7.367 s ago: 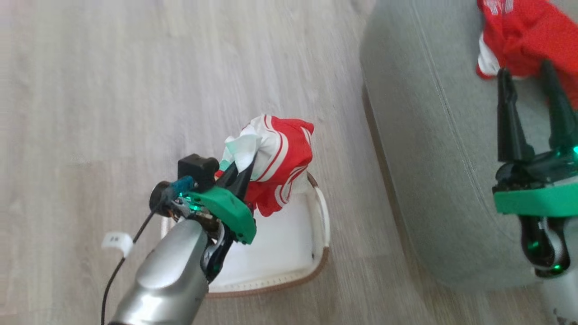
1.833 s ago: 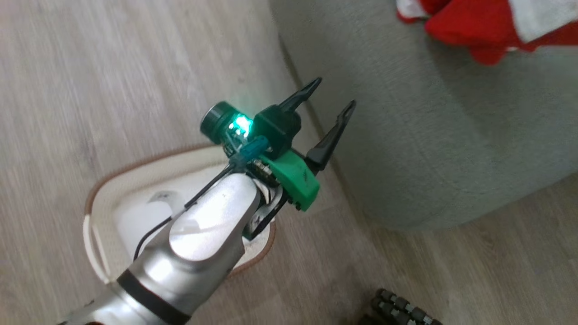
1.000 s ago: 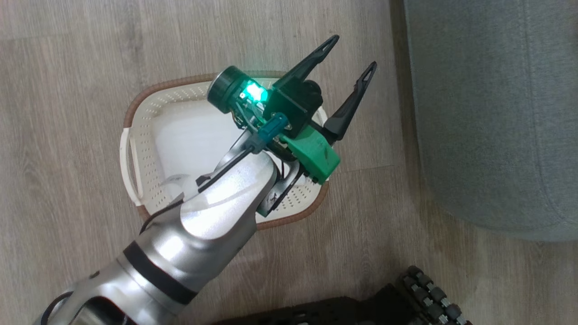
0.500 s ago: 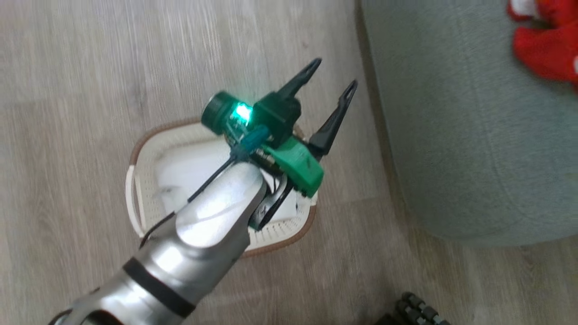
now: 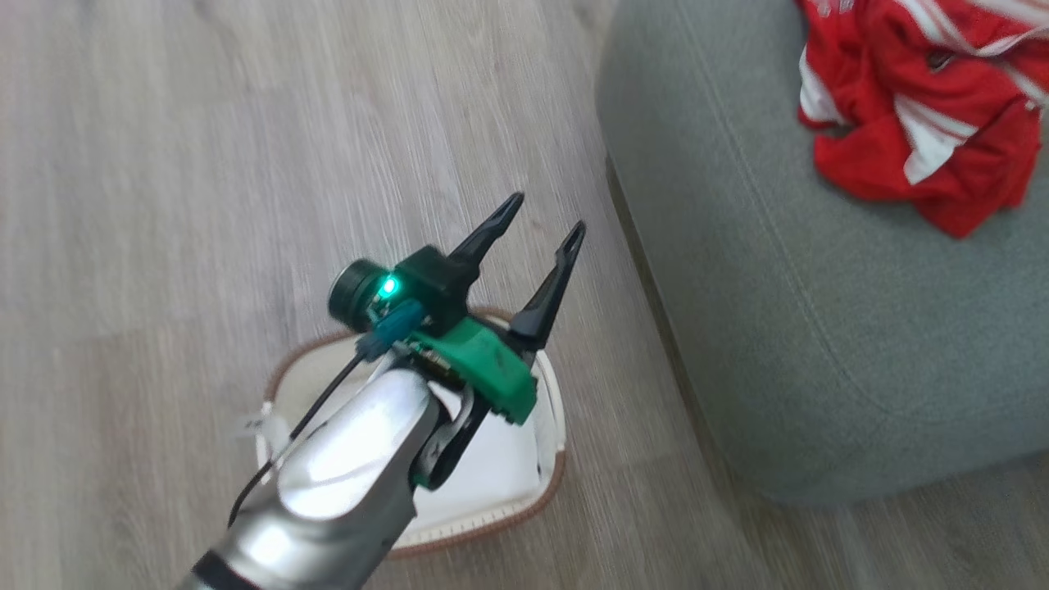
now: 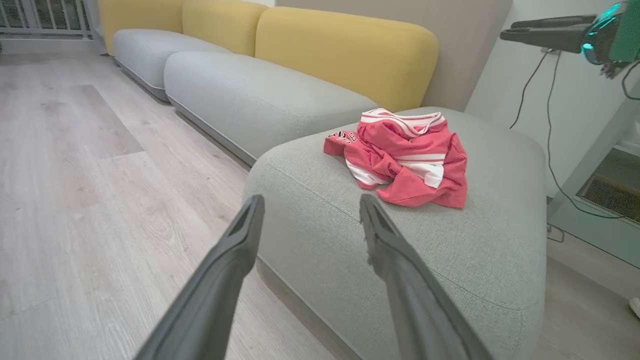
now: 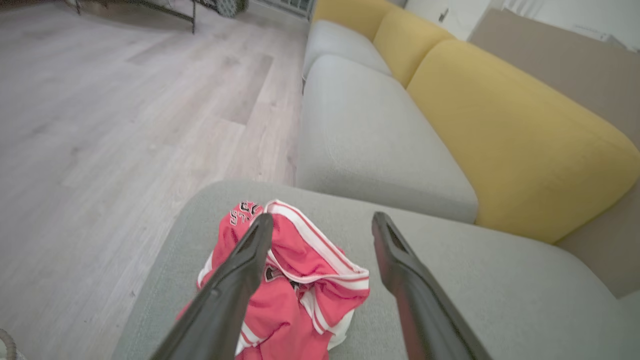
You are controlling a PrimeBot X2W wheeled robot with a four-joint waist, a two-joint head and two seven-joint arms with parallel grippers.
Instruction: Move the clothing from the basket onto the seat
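Hovering left tool point(image 5: 547, 211), basket point(image 5: 558, 426) seemingly beneath

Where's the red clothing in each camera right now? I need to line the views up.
Head view: the clothing lies at the upper right, on the seat.
Left wrist view: the clothing is just right of centre, on top of the seat.
Right wrist view: the clothing is at the bottom centre, on the seat.
Shared landmark: the grey-green seat under the heap in all three.
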